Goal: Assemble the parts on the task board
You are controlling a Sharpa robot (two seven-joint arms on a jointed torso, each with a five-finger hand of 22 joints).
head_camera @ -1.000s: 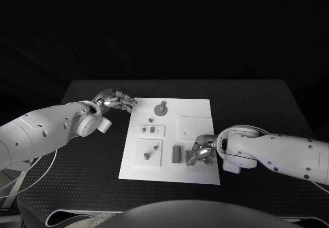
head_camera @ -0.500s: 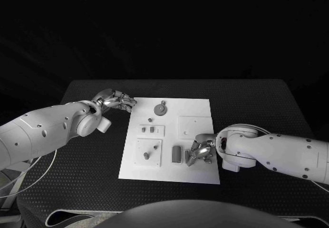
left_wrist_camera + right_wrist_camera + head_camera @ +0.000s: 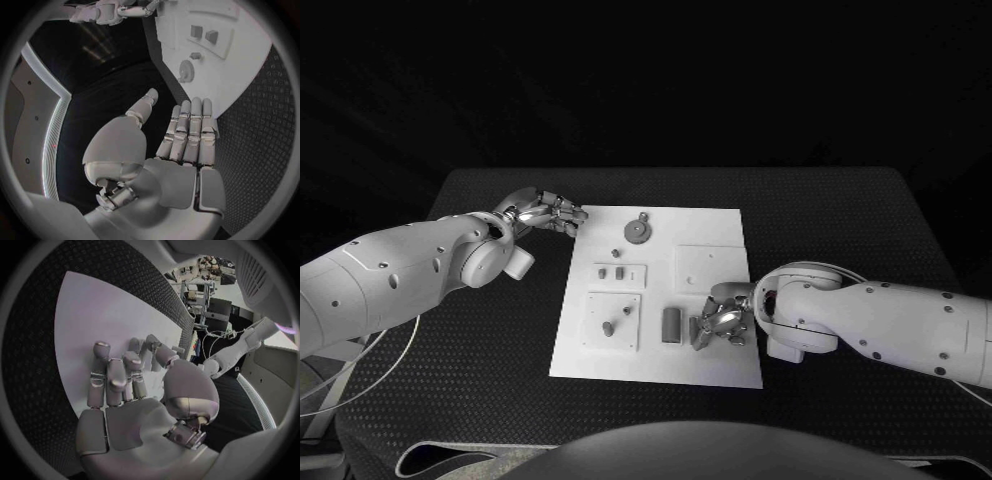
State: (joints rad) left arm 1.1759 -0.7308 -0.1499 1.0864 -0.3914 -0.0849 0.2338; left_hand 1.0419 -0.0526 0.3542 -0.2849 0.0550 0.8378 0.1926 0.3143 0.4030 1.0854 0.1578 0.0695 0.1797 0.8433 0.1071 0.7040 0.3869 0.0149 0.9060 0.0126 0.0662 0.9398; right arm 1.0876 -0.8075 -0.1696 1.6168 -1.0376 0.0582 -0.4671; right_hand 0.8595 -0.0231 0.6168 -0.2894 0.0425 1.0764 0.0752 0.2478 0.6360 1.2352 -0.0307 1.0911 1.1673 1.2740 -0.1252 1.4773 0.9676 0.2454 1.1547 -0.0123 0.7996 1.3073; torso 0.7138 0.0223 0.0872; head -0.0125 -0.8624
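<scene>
The white task board (image 3: 711, 372) lies mid-table and also shows in the left wrist view (image 3: 247, 65). On it are a round grey part (image 3: 638, 231), two small blocks (image 3: 610, 271), a square plate with pegs (image 3: 613, 321) and an upright bar (image 3: 672, 324). My left hand (image 3: 545, 213) hovers beside the board's far left corner, its fingers (image 3: 190, 127) straight and holding nothing. My right hand (image 3: 723, 320) is down on the board's near right part, just right of the bar. Its fingers (image 3: 128, 365) curl toward the thumb over the board, and I cannot see whether they pinch a part.
Black matting (image 3: 459, 360) surrounds the board on every side. A second square plate (image 3: 708, 262) lies on the board behind my right hand. My right arm (image 3: 877, 325) crosses the table's right half, and my left arm (image 3: 416, 265) covers its left edge.
</scene>
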